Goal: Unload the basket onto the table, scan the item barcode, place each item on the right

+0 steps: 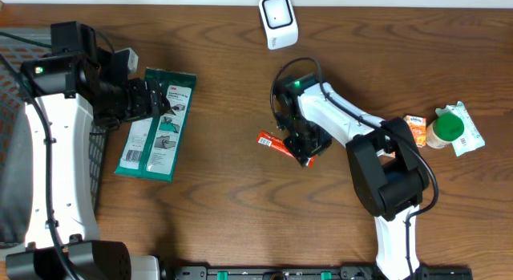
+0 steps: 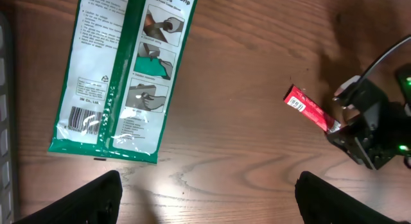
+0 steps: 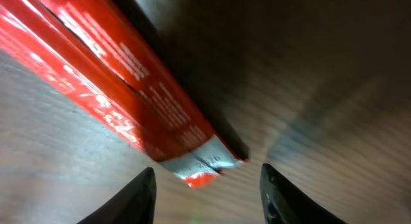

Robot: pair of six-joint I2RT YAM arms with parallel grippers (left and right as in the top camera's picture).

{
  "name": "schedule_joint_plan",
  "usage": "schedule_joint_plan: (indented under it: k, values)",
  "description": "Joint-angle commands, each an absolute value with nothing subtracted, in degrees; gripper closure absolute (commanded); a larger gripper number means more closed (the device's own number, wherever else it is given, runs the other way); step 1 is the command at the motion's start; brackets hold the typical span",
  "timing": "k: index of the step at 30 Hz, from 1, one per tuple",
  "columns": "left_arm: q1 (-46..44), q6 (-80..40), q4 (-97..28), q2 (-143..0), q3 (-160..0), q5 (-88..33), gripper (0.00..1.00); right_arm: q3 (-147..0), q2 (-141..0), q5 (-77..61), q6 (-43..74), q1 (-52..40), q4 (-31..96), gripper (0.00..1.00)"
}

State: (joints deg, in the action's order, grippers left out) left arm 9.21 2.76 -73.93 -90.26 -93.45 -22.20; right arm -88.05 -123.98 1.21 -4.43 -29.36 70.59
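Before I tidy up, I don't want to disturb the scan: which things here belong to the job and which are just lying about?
In the job: red packet, white scanner, right gripper at the packet.
Lying about, likely: green gloves pack, green-capped bottle, orange packet.

The words "Grip" and "Gloves" head the green glove pack (image 2: 122, 70), the start of the line cut off by the frame's edge. A black barcode (image 2: 82, 118) sits at the pack's lower left corner, with a triangular recycling mark (image 2: 103, 78) above it. The small print around them is too fine to read. The red stick packet (image 2: 311, 112) carries a white printed patch (image 2: 297, 103) and pale lettering — all blurred beyond reading.
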Motion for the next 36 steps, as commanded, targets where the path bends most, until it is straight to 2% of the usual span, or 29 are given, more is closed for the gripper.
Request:
schedule_joint_plan:
  k: [1,8,14,18,24,30,36]
  values:
    - [9.2,2.5,-74.1,-89.5,-93.4,-22.5,0.13,-85.8,-123.1,-0.6,-4.8,-28.9,68.4,0.55]
    - [9.2,2.5,-74.1,-89.5,-93.4,-22.5,0.13,-84.6,-123.1,-0.5,-4.8,-28.9,66.0,0.56]
    - [9.2,2.5,-74.1,-89.5,-93.4,-22.5,0.13,-84.6,-123.1,-0.6,-5.1,-28.9,65.5,0.53]
    - [9.2,2.5,-74.1,-89.5,-93.4,-22.5,0.13,-85.8,-123.1,-0.6,-7.4,-28.9,68.7,0.65]
    - [9.2,2.5,-74.1,-89.5,-93.4,-22.5,0.13,-89.9,-123.1,-0.6,-8.9,-28.9,73.1,0.61]
    - [9.2,2.5,-74.1,-89.5,-93.4,-22.5,0.13,-90.3,-123.1,-0.6,-8.9,-28.8,72.4,0.55]
    - [9.2,2.5,-74.1,-89.5,-93.4,-22.5,0.13,-90.2,-123.1,-1.0,-8.8,-28.4,70.0,0.54]
